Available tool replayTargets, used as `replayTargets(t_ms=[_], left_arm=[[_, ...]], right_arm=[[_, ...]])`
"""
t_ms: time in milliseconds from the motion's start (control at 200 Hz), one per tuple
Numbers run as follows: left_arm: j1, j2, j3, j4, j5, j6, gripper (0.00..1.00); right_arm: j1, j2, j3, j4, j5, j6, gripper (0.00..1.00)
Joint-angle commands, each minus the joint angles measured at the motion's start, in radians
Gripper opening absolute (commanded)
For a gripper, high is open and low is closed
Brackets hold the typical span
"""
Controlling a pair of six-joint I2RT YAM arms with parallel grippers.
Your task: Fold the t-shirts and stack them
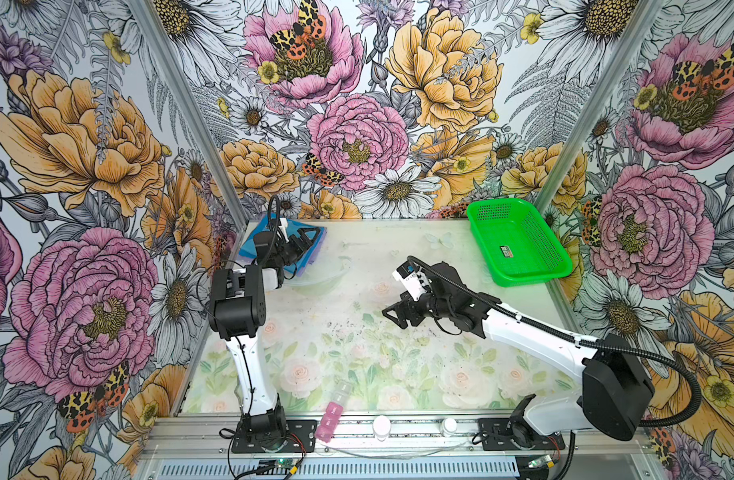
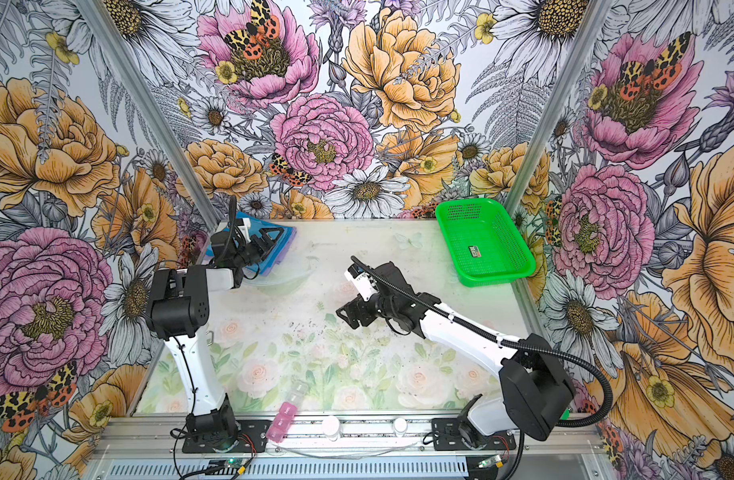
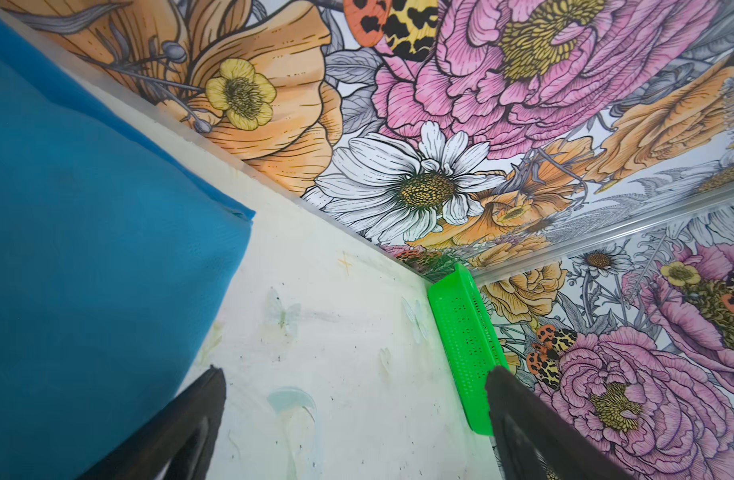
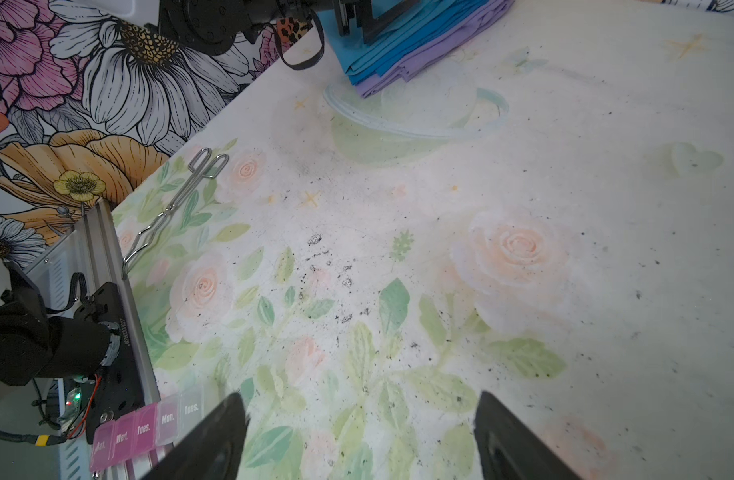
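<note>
Floral-print tabletop (image 1: 398, 257), scuffed — folded soft t-shirts (image 4: 402, 54) stacked at corner; L pincer (image 3: 355, 374), R pincer (image 4: 359, 399) both wide, empty.

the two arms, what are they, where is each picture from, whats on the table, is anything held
Two robot arms, each ending in a two-finger gripper. Two pictures look down from overhead; two come from cameras on the wrists. On the table lie a stack of folded t-shirts at the back left, a green basket at the back right and a pink pill box at the front edge. The left gripper is open above the stack, the right gripper open over the table's middle. Nothing is held.
</note>
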State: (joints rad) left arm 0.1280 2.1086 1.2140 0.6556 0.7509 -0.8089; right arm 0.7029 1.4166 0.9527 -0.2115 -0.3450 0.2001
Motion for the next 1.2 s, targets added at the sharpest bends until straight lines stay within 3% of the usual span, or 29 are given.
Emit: replayTargets(t_ms=[0, 125, 330, 415, 525, 580, 660, 690, 816, 941, 1091, 1196], left_arm=[[0.005, -0.112, -0.019, 0.074, 0.012, -0.054, 0.99], [0.023, -0.252, -0.001, -0.114, 0.005, 0.006, 0.99], [0.018, -0.526, 0.013, -0.502, -0.112, 0.263, 0.99], [-0.008, -0.642, -0.001, -0.657, -0.236, 0.398, 0.99], [-0.097, -0.806, -0.080, -0.763, -0.560, 0.586, 0.99], [-0.160, -0.882, -0.165, -0.747, -0.773, 0.665, 0.99], [-0.230, -0.968, -0.294, -0.671, -0.978, 0.770, 0.99], [-0.238, -0.994, -0.351, -0.626, -1.006, 0.795, 0.99], [-0.245, -1.048, -0.531, -0.501, -1.158, 0.765, 0.99], [-0.243, -1.004, -0.618, -0.473, -1.230, 0.774, 0.99], [-0.253, -0.918, -0.754, -0.255, -1.291, 0.787, 0.99], [-0.248, -0.835, -0.832, -0.078, -1.265, 0.803, 0.99]], right_arm=[[0.018, 0.003, 0.038, 0.005, -0.013, -0.015, 0.88], [0.026, -0.015, 0.031, 0.004, 0.002, -0.019, 0.87], [0.032, -0.100, -0.006, 0.003, 0.110, -0.061, 0.87], [0.035, -0.156, -0.026, -0.003, 0.212, -0.100, 0.88], [0.038, -0.226, -0.042, -0.001, 0.411, -0.154, 0.90], [0.039, -0.252, -0.046, 0.001, 0.493, -0.202, 0.91], [0.037, -0.273, -0.053, 0.017, 0.663, -0.256, 0.94], [0.035, -0.275, -0.056, 0.019, 0.709, -0.287, 0.99], [0.017, -0.264, -0.077, 0.074, 0.916, -0.363, 0.99], [-0.023, -0.273, -0.194, 0.259, 0.971, -0.412, 0.99], [-0.106, -0.278, -0.438, 0.642, 0.950, -0.445, 1.00], [-0.200, -0.232, -0.511, 0.732, 0.928, -0.402, 1.00]])
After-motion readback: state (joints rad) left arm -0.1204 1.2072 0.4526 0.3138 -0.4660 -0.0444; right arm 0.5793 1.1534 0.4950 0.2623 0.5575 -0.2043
